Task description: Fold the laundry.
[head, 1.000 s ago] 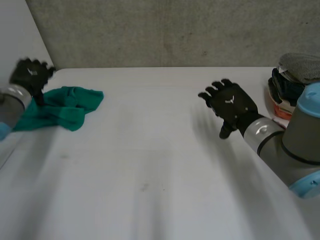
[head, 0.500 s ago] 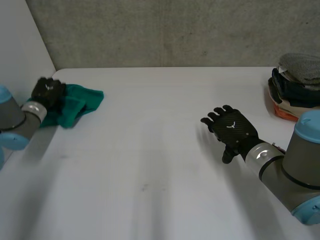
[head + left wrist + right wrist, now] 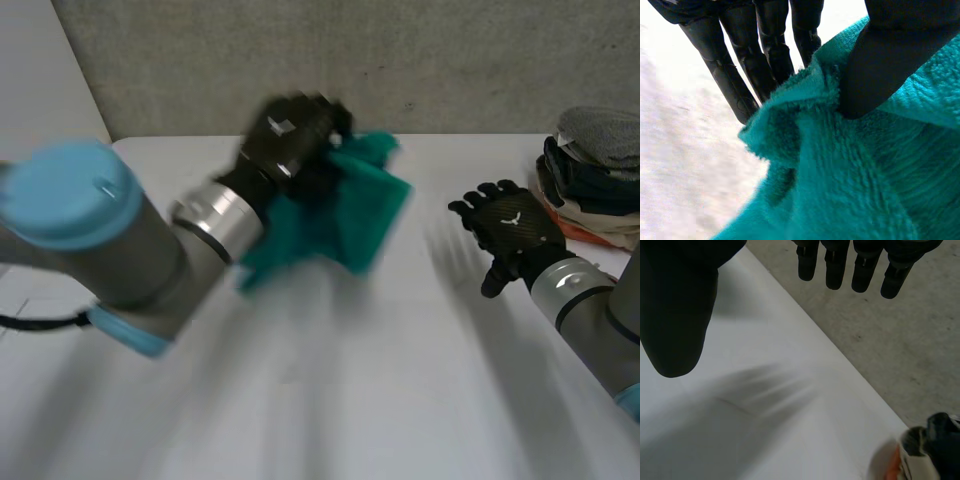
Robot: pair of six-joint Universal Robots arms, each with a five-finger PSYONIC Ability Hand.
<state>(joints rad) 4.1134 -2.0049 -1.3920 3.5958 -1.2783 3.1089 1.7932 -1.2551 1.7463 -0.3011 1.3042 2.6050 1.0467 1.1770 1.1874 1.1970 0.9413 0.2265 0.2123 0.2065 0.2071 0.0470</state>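
Over the far middle of the white counter (image 3: pixel 330 400), the left hand (image 3: pixel 288 135) holds a green towel (image 3: pixel 345 215), which hangs bunched from it towards the counter. The head view shows the whole scene: the left arm (image 3: pixel 120 240) reaching across from its side, the right hand (image 3: pixel 512 232) well apart from the towel, and a pile of folded laundry (image 3: pixel 592 165) at the counter's right edge.

The left wrist view shows the grip itself, which the head view does not make plain. The thumb (image 3: pixel 885 65) presses into a fold of the terry cloth, the straight fingers (image 3: pixel 735 75) lie along its far side, and the towel's edge is pinched between them.

The right wrist view shows the right hand with fingers (image 3: pixel 840 265) straight and spread from the thumb (image 3: pixel 675 305), holding and touching nothing, above bare counter. The pile of folded laundry sits off to the hand's side at the counter's corner.

Behind the counter stands a grey concrete wall (image 3: pixel 400 60).
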